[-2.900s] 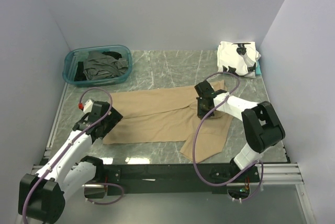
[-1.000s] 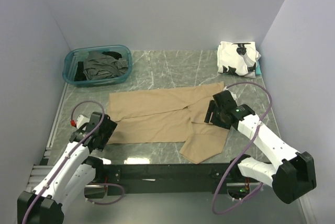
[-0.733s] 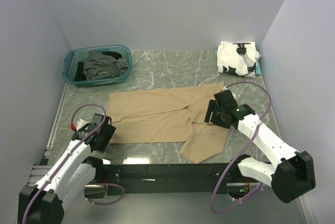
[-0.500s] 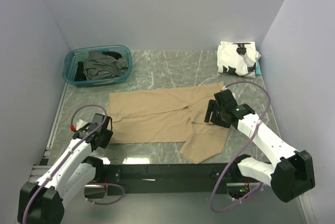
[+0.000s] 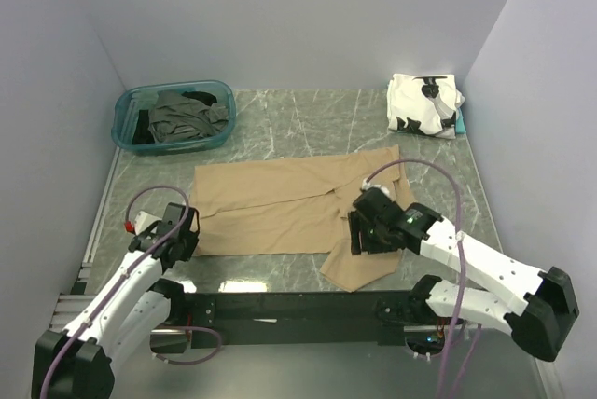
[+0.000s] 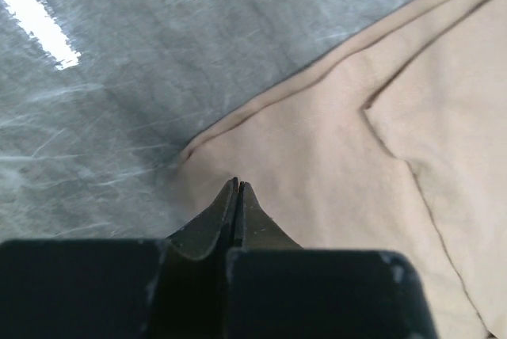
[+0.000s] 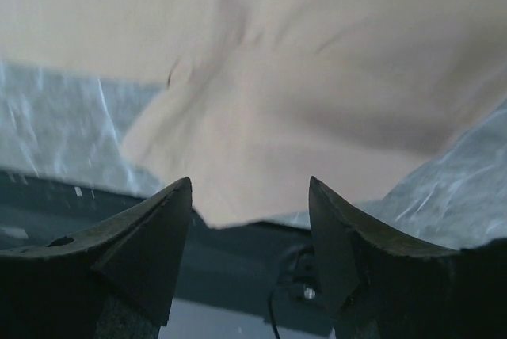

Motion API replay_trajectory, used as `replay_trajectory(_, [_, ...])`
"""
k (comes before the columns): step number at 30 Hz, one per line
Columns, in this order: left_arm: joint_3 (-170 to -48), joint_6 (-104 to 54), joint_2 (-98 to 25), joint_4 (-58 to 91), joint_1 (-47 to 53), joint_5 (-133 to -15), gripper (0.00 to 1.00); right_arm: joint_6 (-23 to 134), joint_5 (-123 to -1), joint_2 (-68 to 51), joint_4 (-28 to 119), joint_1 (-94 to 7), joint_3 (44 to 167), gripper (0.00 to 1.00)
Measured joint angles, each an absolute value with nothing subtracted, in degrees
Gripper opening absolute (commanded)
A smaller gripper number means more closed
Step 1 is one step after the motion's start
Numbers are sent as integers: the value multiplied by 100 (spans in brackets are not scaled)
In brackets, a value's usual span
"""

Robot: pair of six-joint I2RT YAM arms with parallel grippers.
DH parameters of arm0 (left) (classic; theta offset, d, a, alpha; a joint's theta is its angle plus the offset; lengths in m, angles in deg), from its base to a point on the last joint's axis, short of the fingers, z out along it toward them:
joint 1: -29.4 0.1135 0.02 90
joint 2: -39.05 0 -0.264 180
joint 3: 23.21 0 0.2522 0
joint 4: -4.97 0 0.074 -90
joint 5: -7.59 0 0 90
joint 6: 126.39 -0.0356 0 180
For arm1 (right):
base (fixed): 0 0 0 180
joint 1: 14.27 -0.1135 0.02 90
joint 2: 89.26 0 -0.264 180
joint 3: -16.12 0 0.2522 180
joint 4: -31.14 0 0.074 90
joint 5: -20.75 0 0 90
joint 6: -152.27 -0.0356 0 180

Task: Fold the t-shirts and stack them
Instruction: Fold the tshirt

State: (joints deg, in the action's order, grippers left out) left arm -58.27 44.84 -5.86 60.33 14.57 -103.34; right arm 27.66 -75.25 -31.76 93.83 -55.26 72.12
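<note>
Left wrist, closed gripper (image 6: 237, 188) at tan t-shirt (image 6: 356, 196) corner

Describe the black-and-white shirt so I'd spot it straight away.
Look at the grey marble table, then its far right corner. A white t-shirt with black patches sits there folded, unlike the tan t-shirt spread flat mid-table and the dark shirts in the teal bin.

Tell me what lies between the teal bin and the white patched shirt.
Nothing but bare marble tabletop; the top external view shows it.
</note>
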Motion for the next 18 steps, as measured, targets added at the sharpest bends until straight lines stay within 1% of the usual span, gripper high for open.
replay_trajectory(5, [-5676,4434,-155,5972,1457,-10334,1,2320,-7433,-3226,9621,-7034,7000,65])
replay_trajectory(8, [-5659,4425,-17,5968,1457,-10336,1,2077,-7346,-3030,9586,-7906,6981,64])
replay_trajectory(10, [-5659,4419,29,5955,1457,-10334,1,1953,-7388,-2684,9577,-8304,6989,64])
replay_trajectory(14, [-5659,4404,18,5928,1457,-10334,1,1804,-7462,-1967,9612,-8682,7005,63])
replay_trajectory(15, [-5659,4408,5,5935,1457,-10334,5,1778,-7468,-1852,9612,-8721,7005,63])
replay_trajectory(16, [-5659,4423,-26,5950,1457,-10334,20,1760,-7473,-1777,9605,-8745,7005,63])
replay_trajectory(17, [-5659,4441,-61,5974,1457,-10340,26,1739,-7479,-1736,9592,-8765,7005,63])
replay_trajectory(18, [-5659,4454,-98,5994,1457,-10336,35,1723,-7482,-1725,9581,-8770,7002,63])
